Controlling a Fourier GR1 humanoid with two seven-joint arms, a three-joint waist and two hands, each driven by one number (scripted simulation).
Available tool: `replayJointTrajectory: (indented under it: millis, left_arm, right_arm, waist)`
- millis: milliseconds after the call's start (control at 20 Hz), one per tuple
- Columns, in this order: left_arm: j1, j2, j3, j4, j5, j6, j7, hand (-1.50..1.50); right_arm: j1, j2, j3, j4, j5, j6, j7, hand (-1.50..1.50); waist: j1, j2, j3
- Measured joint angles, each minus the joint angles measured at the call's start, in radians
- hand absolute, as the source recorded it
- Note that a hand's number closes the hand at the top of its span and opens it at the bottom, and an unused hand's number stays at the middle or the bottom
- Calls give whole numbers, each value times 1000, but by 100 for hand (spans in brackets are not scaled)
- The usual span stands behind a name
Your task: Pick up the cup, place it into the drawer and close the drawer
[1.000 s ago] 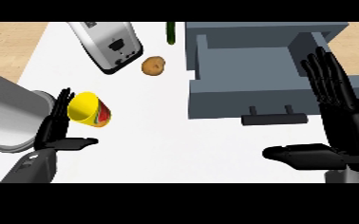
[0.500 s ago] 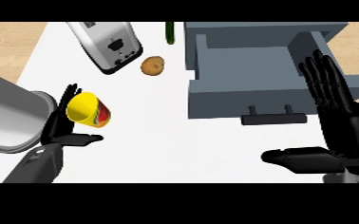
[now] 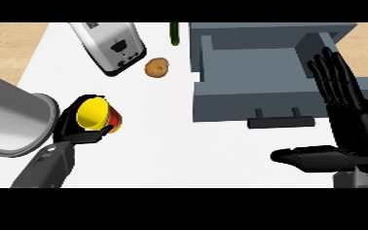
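Closest to you, your left hand [image 3: 72, 126] is curled around the yellow cup [image 3: 96, 115] at the counter's [image 3: 179, 146] left side, beside a metal pot [image 3: 22, 119]; your right hand [image 3: 341, 112] rests open at the right edge, fingers up. Farther off, the grey drawer [image 3: 251, 83] stands open, with a potato [image 3: 156, 67] and toaster [image 3: 111, 46] to its left

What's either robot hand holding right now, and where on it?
Left robot hand is curled round the side wall of the yellow cup. Right robot hand is open, holding nothing.
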Motion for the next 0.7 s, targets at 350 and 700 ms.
replayJointTrajectory:
  millis: [350,700]
  left_arm:
    - [-2,-34,5,-34,32,-52,20,150]
    - [33,-54,59,-79,83,39,-57,150]
  right_arm:
    - [-6,-7,-12,15,0,0,2,-150]
    - [10,-4,-2,-15,15,-5,16,-150]
  waist:
    - [3,-1,0]
    - [9,-4,1]
